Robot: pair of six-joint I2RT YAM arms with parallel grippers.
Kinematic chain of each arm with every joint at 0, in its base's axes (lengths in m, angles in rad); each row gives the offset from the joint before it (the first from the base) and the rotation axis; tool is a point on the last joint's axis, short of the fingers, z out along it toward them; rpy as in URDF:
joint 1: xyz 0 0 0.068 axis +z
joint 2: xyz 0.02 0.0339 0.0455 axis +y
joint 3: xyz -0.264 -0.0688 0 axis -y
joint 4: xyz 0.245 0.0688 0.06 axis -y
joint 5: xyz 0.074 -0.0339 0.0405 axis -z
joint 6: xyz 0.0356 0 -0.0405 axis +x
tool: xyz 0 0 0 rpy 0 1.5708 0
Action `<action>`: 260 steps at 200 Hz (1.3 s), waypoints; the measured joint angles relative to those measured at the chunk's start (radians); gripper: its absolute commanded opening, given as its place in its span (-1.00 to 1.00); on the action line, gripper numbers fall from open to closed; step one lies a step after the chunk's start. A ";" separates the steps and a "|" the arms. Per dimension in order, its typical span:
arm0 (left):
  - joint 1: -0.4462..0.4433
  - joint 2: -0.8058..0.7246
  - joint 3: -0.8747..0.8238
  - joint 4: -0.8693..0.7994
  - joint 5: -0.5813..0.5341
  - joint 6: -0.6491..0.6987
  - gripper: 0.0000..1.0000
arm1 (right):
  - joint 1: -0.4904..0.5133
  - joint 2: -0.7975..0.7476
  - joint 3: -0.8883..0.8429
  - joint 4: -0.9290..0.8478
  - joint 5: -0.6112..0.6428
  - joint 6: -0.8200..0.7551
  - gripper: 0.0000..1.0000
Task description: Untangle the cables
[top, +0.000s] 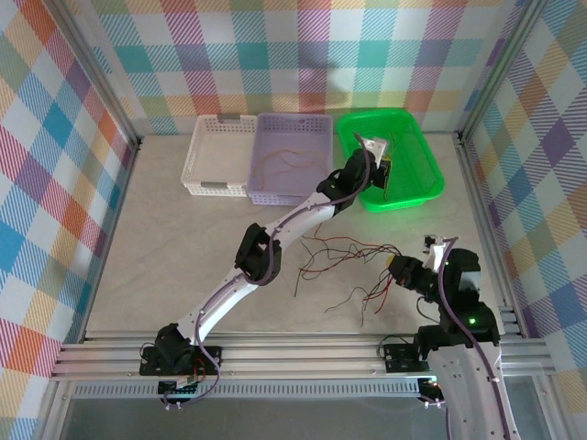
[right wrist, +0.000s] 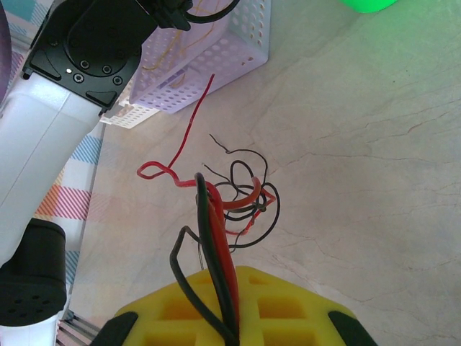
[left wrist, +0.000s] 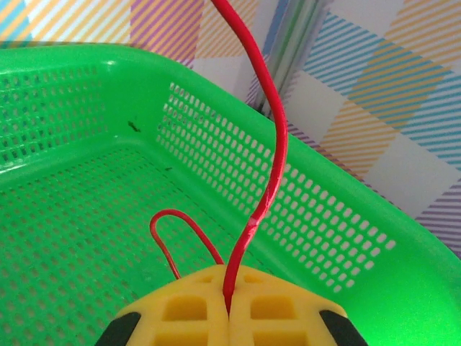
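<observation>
1. Now your left gripper, clamped on one red cable, hangs over the green basket; next, likely release it there.
2. Your right gripper pinches the red-and-black tangle over the table; hold firm.

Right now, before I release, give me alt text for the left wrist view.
The left arm's yellow jaws are shut on a thin red cable that climbs out of the top of the frame, with a smaller red loop arching beside them on the left. They hang over the inside of the green perforated basket, with a plaid wall beyond its rim.
</observation>
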 measured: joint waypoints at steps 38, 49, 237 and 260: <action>-0.006 0.002 0.000 -0.042 0.007 0.016 -0.97 | 0.000 -0.002 0.000 -0.006 -0.005 0.000 -1.00; -0.006 0.003 0.000 -0.047 0.007 0.023 -0.91 | 0.000 -0.002 0.000 -0.007 -0.005 0.000 -1.00; 0.023 -0.026 0.000 -0.198 0.149 -0.002 1.00 | 0.000 -0.002 0.031 -0.019 -0.005 0.000 -1.00; 0.051 -0.068 -0.001 -0.190 0.196 -0.074 1.00 | 0.000 0.005 0.041 -0.019 -0.005 0.000 -1.00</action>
